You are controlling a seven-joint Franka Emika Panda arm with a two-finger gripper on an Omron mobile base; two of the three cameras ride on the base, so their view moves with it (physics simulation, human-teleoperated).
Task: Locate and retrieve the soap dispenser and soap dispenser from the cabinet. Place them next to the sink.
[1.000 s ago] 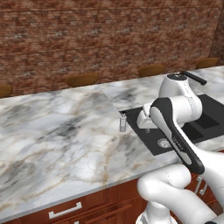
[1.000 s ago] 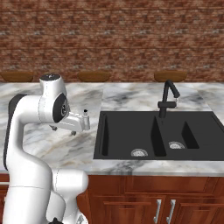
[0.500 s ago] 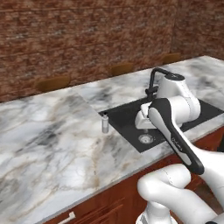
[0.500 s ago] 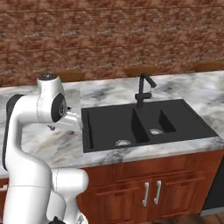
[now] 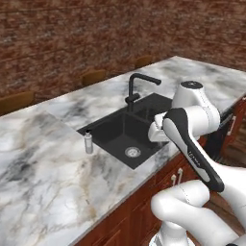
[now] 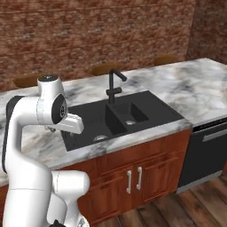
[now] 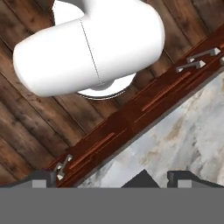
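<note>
The grey dispenser (image 5: 88,142) stands upright on the marble counter (image 5: 43,182), left of centre in the left base view, just beside the left rim of the black sink (image 5: 111,136). That is the spot the task asks for, so I take it as set down and finished with. It is also clear of the basin and of the faucet (image 5: 136,85) farther back, so it looks unlikely to be knocked in. The gripper (image 7: 113,180) is off the bottle. In the hand view its jaws are wide apart with nothing between them, and they point down past the counter edge at the cabinet fronts and the plank floor (image 7: 26,113). The arm is folded in close to its body, which I read as a carrying pose for driving, not for reaching. I see no orange bottle in any view. Against the picture from a second ago, the whole scene has slid. The sink was at the right edge of the left base view and is now near the middle, and a dishwasher (image 6: 208,150) and more floor have come into the lower right of the right base view. That is the base turning, not the things moving. The bottle keeps its place by the sink, and the jaws are as open as they were.
</note>
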